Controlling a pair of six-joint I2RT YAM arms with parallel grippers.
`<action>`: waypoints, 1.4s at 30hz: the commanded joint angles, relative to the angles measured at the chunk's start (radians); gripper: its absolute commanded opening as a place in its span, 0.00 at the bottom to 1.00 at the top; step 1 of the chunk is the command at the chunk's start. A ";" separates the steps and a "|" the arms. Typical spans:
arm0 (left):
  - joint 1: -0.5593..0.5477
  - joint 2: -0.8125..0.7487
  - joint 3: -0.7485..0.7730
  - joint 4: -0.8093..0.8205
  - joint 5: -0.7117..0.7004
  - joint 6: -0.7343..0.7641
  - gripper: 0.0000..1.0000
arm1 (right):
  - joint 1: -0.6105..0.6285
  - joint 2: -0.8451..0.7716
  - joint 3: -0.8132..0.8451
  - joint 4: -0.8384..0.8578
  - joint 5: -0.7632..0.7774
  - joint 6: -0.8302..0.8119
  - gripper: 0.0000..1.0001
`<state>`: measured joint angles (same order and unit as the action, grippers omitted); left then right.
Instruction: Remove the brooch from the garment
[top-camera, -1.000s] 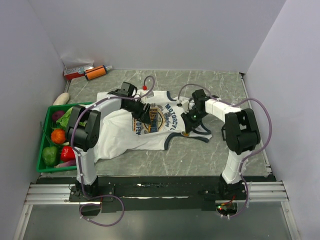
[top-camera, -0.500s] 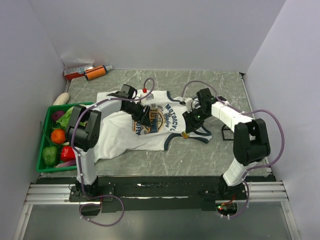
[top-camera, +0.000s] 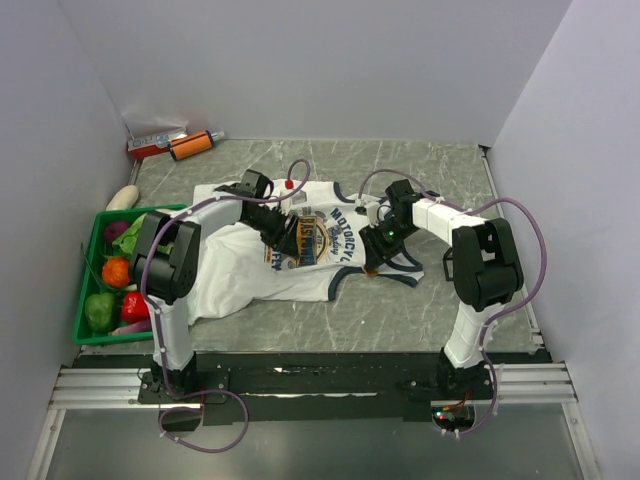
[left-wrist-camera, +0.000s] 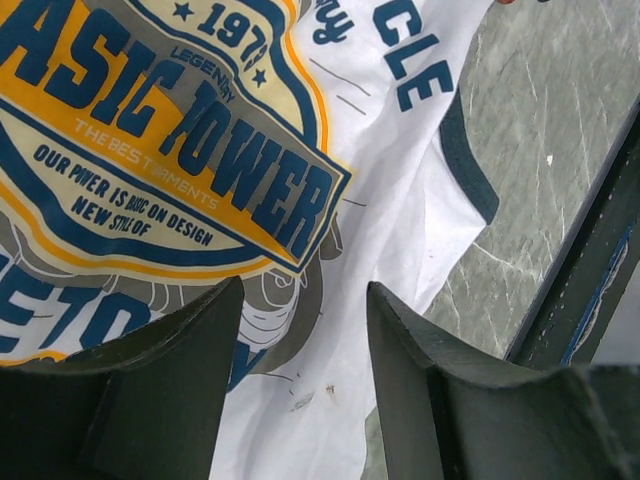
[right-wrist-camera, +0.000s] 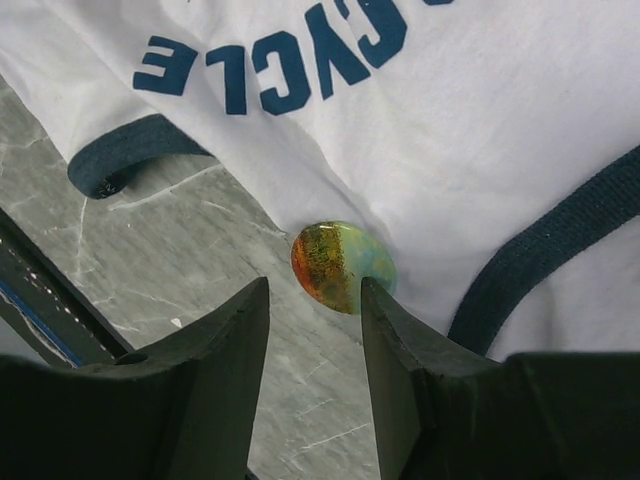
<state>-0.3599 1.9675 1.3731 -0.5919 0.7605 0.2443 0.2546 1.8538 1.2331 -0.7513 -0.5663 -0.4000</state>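
The white garment lies flat on the marble table, its blue-and-gold chest graphic facing up. The brooch, an oval orange-to-green stone, sits at the hem of the garment next to a navy-trimmed armhole. My right gripper is open just short of it, one fingertip overlapping the brooch's edge, nothing clamped. In the top view the right gripper is at the jersey's right edge. My left gripper is low over the chest graphic, open, with bare white cloth between its fingers.
A green basket of vegetables stands at the left table edge. An orange tool and a red one lie at the back left corner, and a white object lies behind the basket. A black rail runs along the near edge.
The right jaws have widened. The right arm's elbow swung out to the right and came back, the gripper staying by the jersey's edge. The left arm has moved slightly.
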 joint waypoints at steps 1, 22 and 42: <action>-0.005 -0.058 0.029 -0.002 0.003 0.012 0.59 | -0.005 -0.018 0.023 0.021 0.028 0.020 0.49; -0.010 -0.076 0.060 -0.034 -0.012 0.021 0.58 | -0.005 0.032 0.080 -0.051 0.011 0.009 0.45; -0.375 -0.299 -0.221 0.520 -0.547 0.030 0.62 | -0.043 0.217 0.255 -0.191 -0.288 0.397 0.00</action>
<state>-0.6628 1.6070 1.0897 -0.2241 0.3542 0.2916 0.2474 2.0304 1.4708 -0.9051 -0.7685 -0.1562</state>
